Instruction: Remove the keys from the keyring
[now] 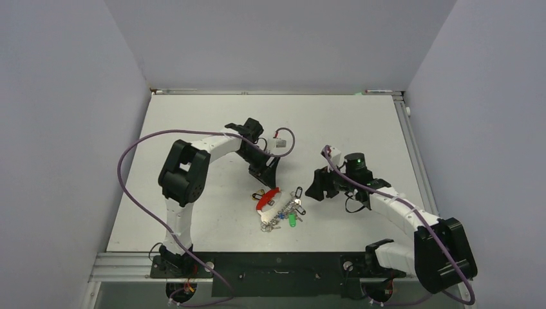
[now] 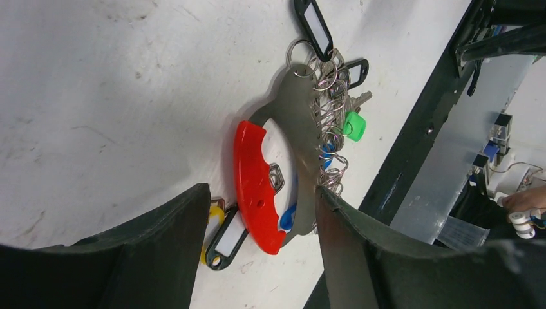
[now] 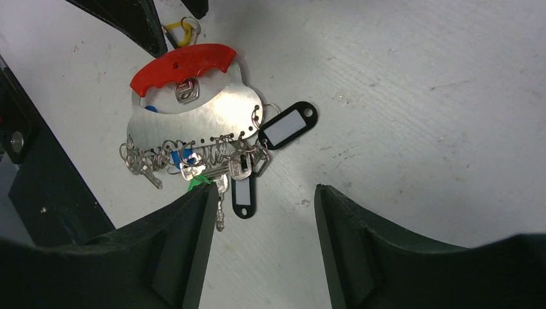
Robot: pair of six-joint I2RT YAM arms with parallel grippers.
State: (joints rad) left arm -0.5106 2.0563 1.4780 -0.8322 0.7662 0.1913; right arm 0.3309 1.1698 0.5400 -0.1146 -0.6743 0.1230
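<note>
While the keyring point(image 2: 254, 174) is lying flat, the left gripper point(image 2: 262, 192) is hovering open. The right gripper point(image 3: 264, 190) is hovering open too.

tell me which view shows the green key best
The left wrist view: the green key shows its whole head there, large. The right wrist view shows only a sliver of it; the top view, a tiny dot.

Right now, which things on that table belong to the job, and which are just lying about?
For the job: the keyring, the keys hanging on it, the left gripper and right gripper, both open.
Just there: the purple cables, the table, the black rail at its near edge.
</note>
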